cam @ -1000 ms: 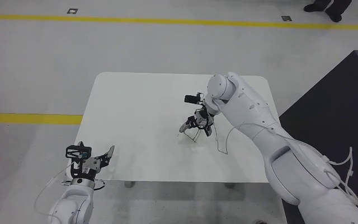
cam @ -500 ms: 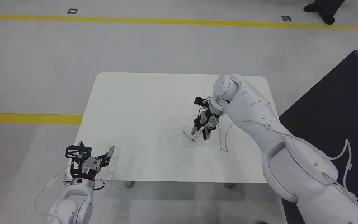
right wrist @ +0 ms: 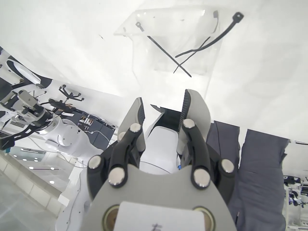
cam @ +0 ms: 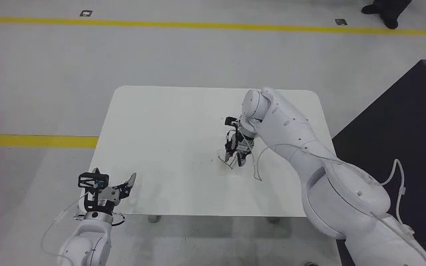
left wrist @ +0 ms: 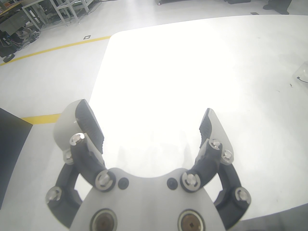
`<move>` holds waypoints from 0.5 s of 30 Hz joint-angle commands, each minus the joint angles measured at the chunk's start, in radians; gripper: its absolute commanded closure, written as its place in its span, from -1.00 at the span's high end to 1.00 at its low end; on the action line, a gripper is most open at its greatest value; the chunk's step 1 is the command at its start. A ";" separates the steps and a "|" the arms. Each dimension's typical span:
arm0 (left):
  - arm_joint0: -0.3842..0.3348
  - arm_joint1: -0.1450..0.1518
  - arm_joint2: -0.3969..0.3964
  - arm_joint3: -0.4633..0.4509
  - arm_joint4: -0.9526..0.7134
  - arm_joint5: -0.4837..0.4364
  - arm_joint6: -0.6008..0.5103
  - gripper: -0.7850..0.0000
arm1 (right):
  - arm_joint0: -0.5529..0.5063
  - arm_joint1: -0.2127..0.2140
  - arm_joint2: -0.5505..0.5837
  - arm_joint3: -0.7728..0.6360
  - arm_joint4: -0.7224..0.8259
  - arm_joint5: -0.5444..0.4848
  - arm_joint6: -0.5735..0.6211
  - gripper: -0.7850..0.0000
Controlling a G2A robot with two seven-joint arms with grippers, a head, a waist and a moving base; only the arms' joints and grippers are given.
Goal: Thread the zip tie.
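At the near left corner of the table [cam: 166, 133], our left gripper [left wrist: 144, 106] hangs wide and empty. Right of the middle, our right gripper [right wrist: 163, 96] stands narrowly parted and empty, near the zip tie [right wrist: 216, 37]. It lies on a clear stand [right wrist: 168, 17], crossed by a second tie [right wrist: 166, 52]. Closing there, we risk pinching both.

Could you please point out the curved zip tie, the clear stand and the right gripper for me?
curved zip tie [right wrist: 238, 16]: right wrist view, on its square head.
clear stand [right wrist: 168, 20]: right wrist view, on its bare upper panel.
right gripper [right wrist: 163, 95]: right wrist view, midway between its open fingertips.
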 commanded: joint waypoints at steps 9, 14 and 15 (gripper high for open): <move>0.000 0.000 0.000 0.000 0.000 0.000 0.000 1.00 | -0.034 -0.013 -0.087 -0.088 -0.222 -0.158 -0.170 -1.00; 0.000 0.000 0.000 0.000 0.000 0.000 0.000 1.00 | -0.034 -0.013 -0.087 -0.088 -0.222 -0.158 -0.170 -1.00; 0.000 0.000 0.000 0.000 0.000 0.000 0.000 1.00 | -0.034 -0.013 -0.087 -0.088 -0.222 -0.158 -0.170 -1.00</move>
